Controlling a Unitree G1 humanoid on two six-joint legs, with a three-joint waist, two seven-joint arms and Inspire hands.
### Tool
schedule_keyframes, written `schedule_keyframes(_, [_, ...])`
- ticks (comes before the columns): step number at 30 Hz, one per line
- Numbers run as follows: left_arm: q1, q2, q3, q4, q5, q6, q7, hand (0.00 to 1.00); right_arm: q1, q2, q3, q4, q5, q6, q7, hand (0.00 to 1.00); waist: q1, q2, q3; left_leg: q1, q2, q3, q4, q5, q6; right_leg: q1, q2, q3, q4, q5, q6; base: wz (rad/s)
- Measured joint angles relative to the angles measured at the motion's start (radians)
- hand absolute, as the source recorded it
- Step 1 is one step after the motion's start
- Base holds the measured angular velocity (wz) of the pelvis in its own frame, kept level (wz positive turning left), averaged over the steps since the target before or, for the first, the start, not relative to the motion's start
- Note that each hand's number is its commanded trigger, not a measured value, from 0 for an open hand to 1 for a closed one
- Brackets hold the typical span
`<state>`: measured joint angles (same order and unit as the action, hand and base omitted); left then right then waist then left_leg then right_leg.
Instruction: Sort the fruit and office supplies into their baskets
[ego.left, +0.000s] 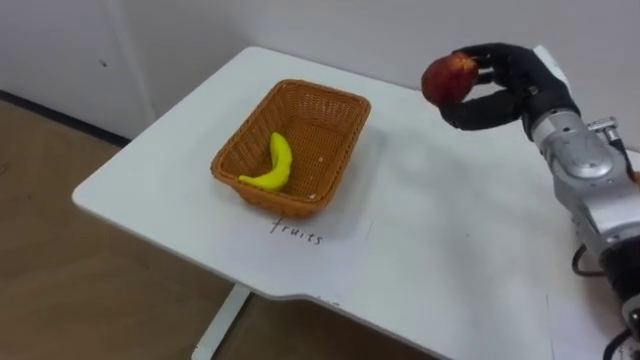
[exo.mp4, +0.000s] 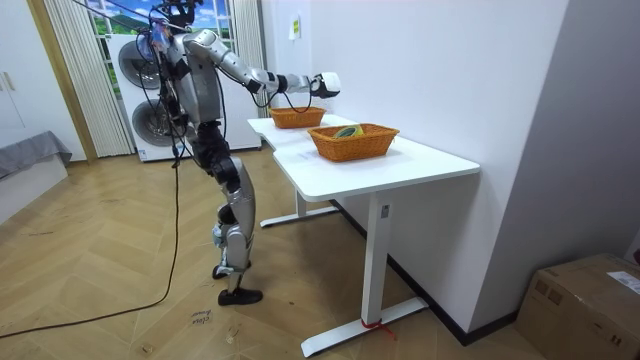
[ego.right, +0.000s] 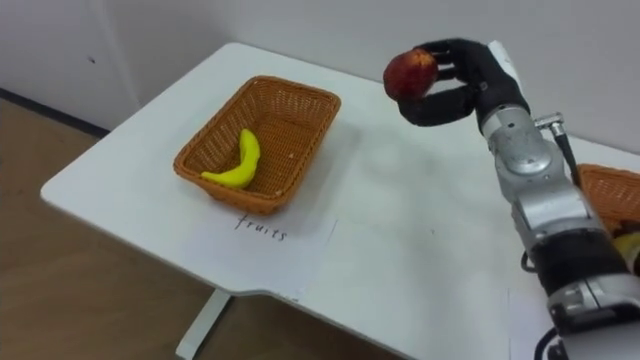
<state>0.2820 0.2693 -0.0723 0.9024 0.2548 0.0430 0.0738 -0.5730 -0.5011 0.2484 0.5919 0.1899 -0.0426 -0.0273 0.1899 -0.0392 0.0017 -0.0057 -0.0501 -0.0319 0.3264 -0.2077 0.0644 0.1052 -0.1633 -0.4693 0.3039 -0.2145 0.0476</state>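
My right hand is shut on a red apple and holds it in the air above the white table, to the right of the fruit basket and a little beyond it. That wicker basket stands near the table's left end with a yellow banana lying inside. A paper label lies in front of it. In the room view I stand at the table's long side with the right arm stretched out, and the right hand is above the table between the baskets.
A second wicker basket sits at the table's right with something yellow in it. The table's front edge and left corner drop to a wooden floor. A white wall rises just behind the table.
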Motion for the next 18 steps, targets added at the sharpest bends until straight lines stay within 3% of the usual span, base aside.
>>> schedule_keyframes(3, [0.012,0.000,0.011,-0.001,0.003,0.000,-0.002,0.00,0.009,0.000,0.000,-0.051,-0.003,0.000,-0.011,1.00,0.001,0.000,0.0010,0.005,-0.001,-0.007,-0.004,0.000,0.000,0.013,0.008,-0.004,-0.013,0.004,0.004,0.08])
schedule_keyframes(4, [0.016,0.000,0.026,-0.002,0.003,0.000,-0.003,0.00,0.021,0.000,0.000,-0.064,-0.003,0.000,-0.017,1.00,0.002,-0.002,0.0050,0.018,-0.002,-0.010,-0.012,0.000,0.000,0.027,0.009,-0.005,-0.017,0.005,0.006,0.09])
schedule_keyframes(15, [0.051,0.001,0.107,-0.049,0.068,-0.001,-0.045,0.00,0.056,0.001,0.008,-0.146,-0.086,0.000,-0.026,1.00,0.041,-0.021,0.0036,0.057,-0.015,-0.038,-0.048,-0.002,0.004,0.066,0.010,-0.006,-0.032,0.002,0.017,0.09])
schedule_keyframes(18, [0.061,0.000,0.108,-0.049,0.074,0.000,-0.053,0.00,0.068,0.007,0.014,-0.155,-0.087,0.000,-0.022,1.00,0.047,-0.033,0.0067,0.071,-0.017,-0.058,-0.057,-0.002,0.003,0.086,0.010,-0.030,-0.033,0.002,0.017,0.19])
